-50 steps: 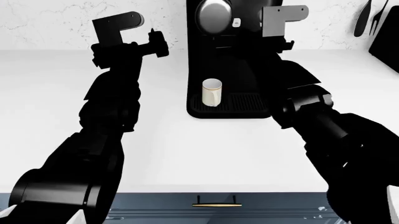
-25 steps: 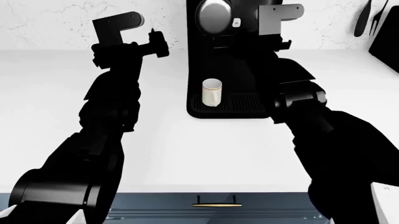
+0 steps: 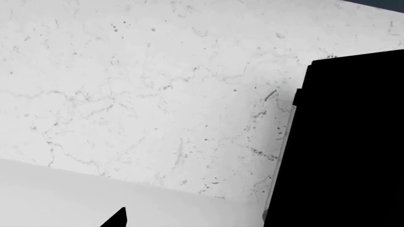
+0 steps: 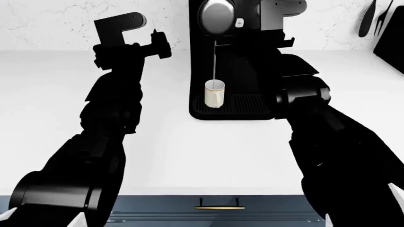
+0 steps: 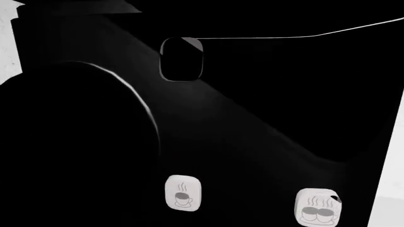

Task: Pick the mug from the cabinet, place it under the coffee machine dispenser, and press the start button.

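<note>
Left gripper (image 4: 158, 43) hangs left of the coffee machine (image 4: 233, 56); jaws state cannot be told. Mug (image 4: 215, 93), rigid, light, smooth-glazed, stands on the drip tray below the dispenser (image 4: 216, 16); grip its wall. Right gripper (image 4: 284, 35) at the machine's front; jaws unreadable.

arms: matte black, bulky segmented links; wrists: grey angular brackets; joints: rounded
</note>
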{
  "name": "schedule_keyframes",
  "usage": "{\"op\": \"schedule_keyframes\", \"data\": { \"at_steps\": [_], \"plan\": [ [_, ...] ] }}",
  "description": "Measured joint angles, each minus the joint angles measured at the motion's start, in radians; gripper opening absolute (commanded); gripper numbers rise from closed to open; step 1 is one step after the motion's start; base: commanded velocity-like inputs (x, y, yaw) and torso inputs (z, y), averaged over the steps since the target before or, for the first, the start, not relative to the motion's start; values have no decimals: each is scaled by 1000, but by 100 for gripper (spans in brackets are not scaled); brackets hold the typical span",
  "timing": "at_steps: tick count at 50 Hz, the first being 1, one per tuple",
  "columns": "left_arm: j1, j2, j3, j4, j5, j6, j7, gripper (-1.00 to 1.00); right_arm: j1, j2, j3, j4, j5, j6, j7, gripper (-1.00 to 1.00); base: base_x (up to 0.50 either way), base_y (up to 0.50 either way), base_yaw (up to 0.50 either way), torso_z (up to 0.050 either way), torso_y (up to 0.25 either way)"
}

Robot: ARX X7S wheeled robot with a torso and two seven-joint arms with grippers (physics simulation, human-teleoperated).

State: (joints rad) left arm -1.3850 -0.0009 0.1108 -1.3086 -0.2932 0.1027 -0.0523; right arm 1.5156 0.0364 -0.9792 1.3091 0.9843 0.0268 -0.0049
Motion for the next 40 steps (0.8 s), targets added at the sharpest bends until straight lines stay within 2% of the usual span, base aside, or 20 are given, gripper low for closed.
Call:
{"op": "schedule_keyframes", "data": {
  "at_steps": [17, 31, 40],
  "plan": [
    [0, 0, -4, 0, 1, 0, 1, 100, -15, -21, 325, 0, -324, 46, -33, -100, 0, 0, 0, 1, 2],
    [-1, 0, -5, 0, 1, 0, 1, 100, -23, -28, 465, -2, -456, 55, -61, -100, 0, 0, 0, 0, 1],
    [-1, 0, -5, 0, 1, 0, -1, 100, -137, 50, 523, -303, -459, 202, -9, -100, 0, 0, 0, 0, 0]
  ]
}}
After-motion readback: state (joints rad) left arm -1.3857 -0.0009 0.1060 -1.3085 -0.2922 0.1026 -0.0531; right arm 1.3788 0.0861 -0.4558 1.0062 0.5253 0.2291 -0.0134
